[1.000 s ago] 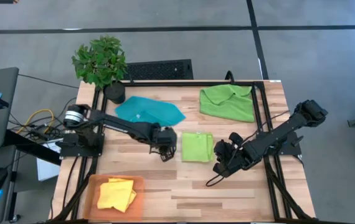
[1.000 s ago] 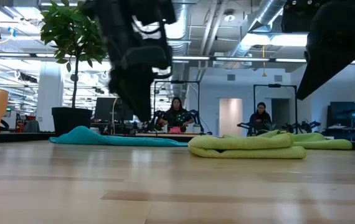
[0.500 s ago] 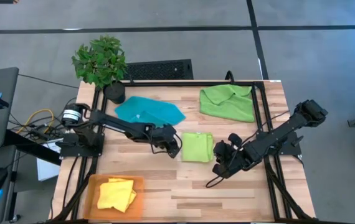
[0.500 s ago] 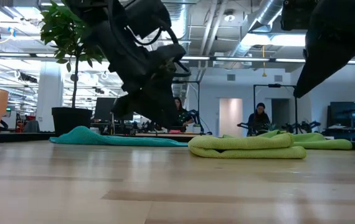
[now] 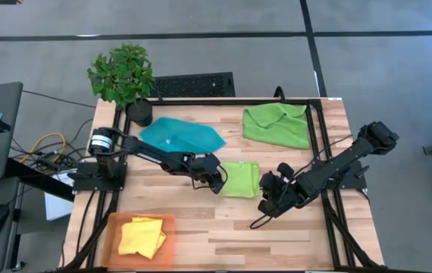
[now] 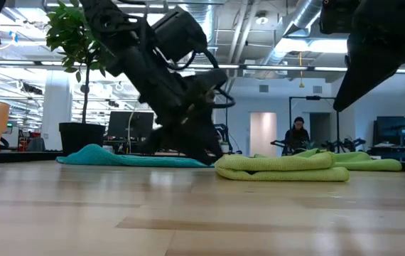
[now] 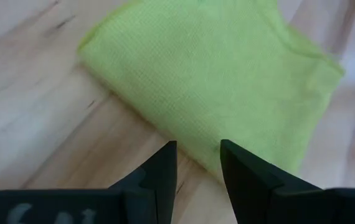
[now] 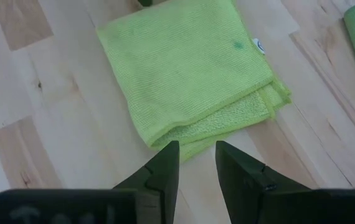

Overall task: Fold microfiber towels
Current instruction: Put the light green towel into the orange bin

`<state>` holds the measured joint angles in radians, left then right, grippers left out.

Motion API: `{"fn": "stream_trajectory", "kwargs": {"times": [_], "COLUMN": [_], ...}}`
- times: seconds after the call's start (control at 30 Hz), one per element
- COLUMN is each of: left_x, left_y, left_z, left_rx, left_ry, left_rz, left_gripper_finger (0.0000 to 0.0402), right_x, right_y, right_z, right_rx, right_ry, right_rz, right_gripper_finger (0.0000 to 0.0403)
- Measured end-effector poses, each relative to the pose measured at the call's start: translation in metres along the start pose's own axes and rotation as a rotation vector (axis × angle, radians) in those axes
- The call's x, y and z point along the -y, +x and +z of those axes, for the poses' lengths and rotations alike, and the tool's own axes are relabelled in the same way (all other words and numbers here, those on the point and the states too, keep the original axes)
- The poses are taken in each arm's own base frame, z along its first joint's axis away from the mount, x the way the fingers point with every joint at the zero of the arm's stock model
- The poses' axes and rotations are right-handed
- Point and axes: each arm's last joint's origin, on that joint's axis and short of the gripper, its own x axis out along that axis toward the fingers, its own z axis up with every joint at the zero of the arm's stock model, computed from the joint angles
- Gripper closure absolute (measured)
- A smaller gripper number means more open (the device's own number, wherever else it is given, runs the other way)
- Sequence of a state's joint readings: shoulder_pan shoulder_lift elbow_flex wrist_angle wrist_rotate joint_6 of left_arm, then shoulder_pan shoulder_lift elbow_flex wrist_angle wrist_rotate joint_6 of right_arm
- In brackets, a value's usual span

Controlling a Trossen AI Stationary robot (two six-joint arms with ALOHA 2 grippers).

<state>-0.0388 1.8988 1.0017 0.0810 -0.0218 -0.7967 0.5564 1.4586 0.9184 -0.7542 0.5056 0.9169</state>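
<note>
A lime green towel (image 5: pixel 240 179), folded to a small square, lies flat at the table's middle. It also shows as towel (image 7: pixel 215 74), towel (image 8: pixel 184 68) and towel (image 6: pixel 281 168). My left gripper (image 5: pixel 218 183) stands open and low at this towel's left edge (image 7: pixel 141 115), fingers slanting down from the left. My right gripper (image 5: pixel 267 200) hovers open above its near right corner (image 8: pixel 165 140). A teal towel (image 5: pixel 182 135) and a second lime green towel (image 5: pixel 277 125) lie loose at the far side. A yellow towel (image 5: pixel 142 236) lies in the orange tray (image 5: pixel 169 221). My left gripper (image 7: pixel 197 152) has its open fingers over the folded towel's left edge. I cannot tell whether the fingertips (image 6: pixel 212 156) touch the cloth or the table.
A potted plant (image 5: pixel 123 76) stands at the far left corner. Black frame rails (image 5: pixel 316 129) run along the table's far and right sides. Bare wood (image 5: pixel 277 243) lies near the front right. People sit in the room beyond the table.
My left gripper has gone toward the table's right and down, up to the folded lime green towel's left edge, and it has tipped and rolled on the way. Its fingers stay open. The towel has kept its place and shape.
</note>
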Motion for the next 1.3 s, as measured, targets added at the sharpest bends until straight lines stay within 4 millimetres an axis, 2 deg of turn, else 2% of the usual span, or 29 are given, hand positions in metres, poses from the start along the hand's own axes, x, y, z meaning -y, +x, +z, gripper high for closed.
{"fn": "stream_trajectory", "kwargs": {"times": [0.3,0.6,0.97,1.17,1.3], "left_x": [-0.005,0.001,-0.002,-0.002,-0.002], "left_y": [0.016,0.018,0.018,0.018,0.018], "left_z": [-0.004,0.000,0.003,0.003,0.003], "left_rx": [-0.018,0.001,0.098,0.110,0.110], "left_ry": [-0.005,-0.007,-0.061,-0.009,0.025], "left_rz": [-0.049,-0.147,-0.060,-0.043,-0.041], "left_gripper_finger": [0.0288,0.0288,0.0288,0.0288,0.0317], "right_x": [0.000,0.000,0.000,0.000,0.000], "right_y": [0.000,0.000,0.000,0.000,0.000], "right_z": [0.000,0.000,0.000,0.000,0.000], "right_rx": [0.000,0.002,0.002,0.002,0.002], "right_ry": [0.000,0.003,0.003,0.003,0.003], "right_rz": [0.001,0.003,0.003,0.003,0.003], "right_gripper_finger": [0.0274,0.0274,0.0274,0.0274,0.0274]}}
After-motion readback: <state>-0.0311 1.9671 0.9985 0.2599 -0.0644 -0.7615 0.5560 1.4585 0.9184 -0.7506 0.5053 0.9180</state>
